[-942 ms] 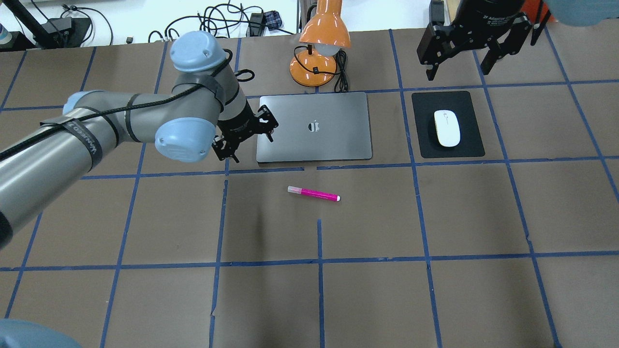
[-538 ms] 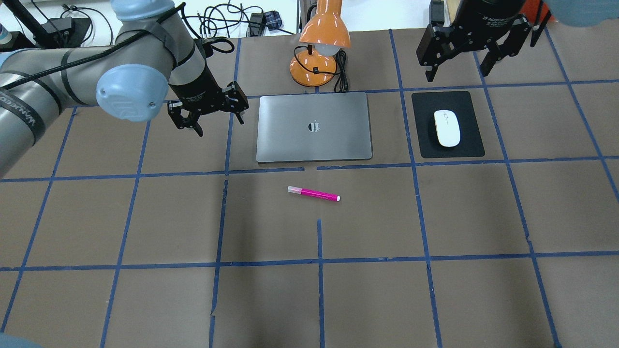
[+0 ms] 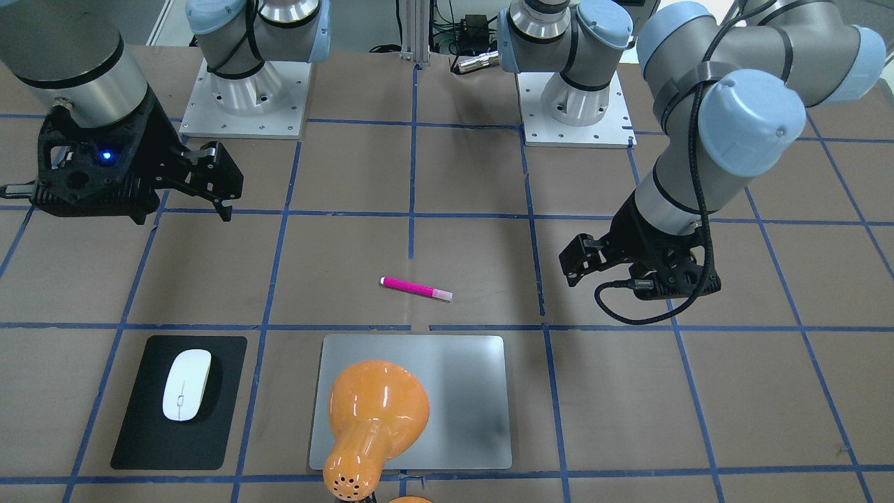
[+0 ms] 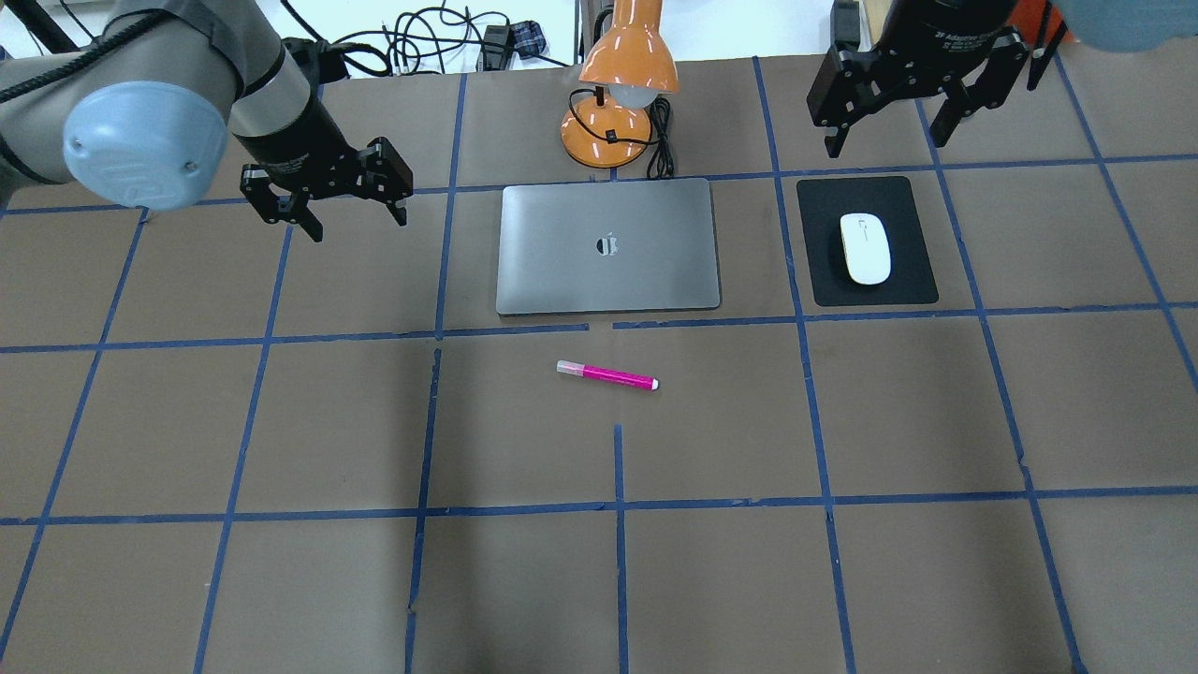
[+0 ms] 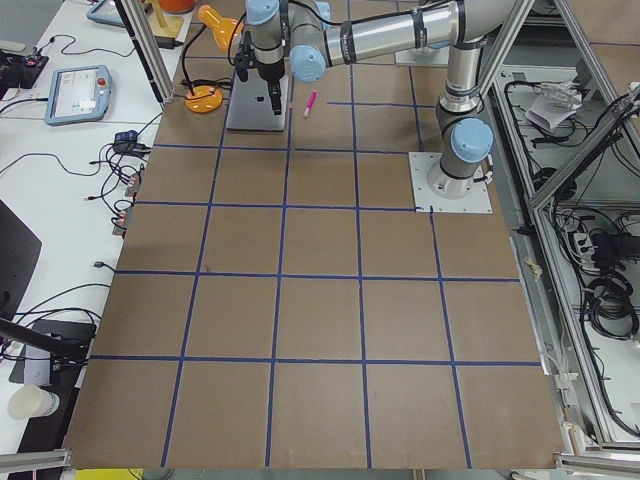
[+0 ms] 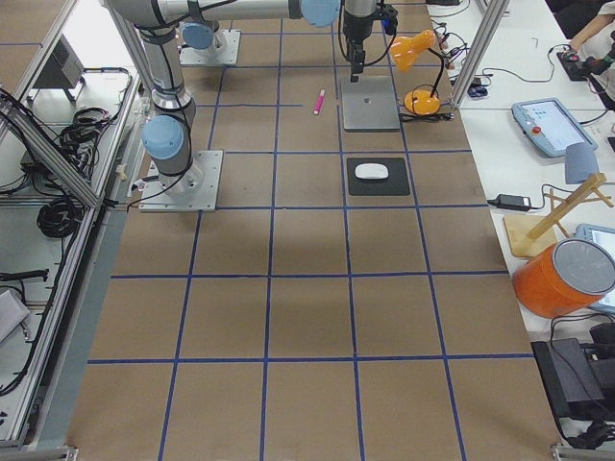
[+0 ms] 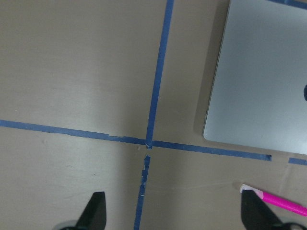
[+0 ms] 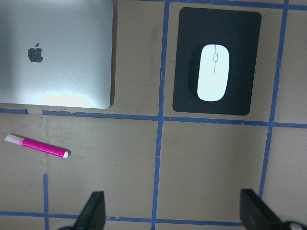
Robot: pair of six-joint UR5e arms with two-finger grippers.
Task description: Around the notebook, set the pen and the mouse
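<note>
The silver-grey notebook [image 4: 608,245] lies closed at the table's far middle. The pink pen [image 4: 606,376] lies on the brown surface just in front of it, pale cap end to the left. The white mouse [image 4: 866,248] rests on a black mat to the notebook's right. My left gripper [image 4: 357,225] hovers open and empty to the left of the notebook, well apart from it. Its wrist view shows the notebook's corner [image 7: 261,81] and the pen [image 7: 276,201]. My right gripper [image 4: 885,145] hangs open and empty beyond the mouse; its wrist view shows the mouse [image 8: 214,73].
An orange desk lamp [image 4: 618,84] stands behind the notebook, its cord beside the base. The black mat [image 4: 913,281] lies under the mouse. Blue tape lines grid the brown table. Cables run along the far edge.
My left arm has swung left and back, carrying its open gripper away from the notebook's left edge. The right arm, pen, mouse and notebook have not moved.
</note>
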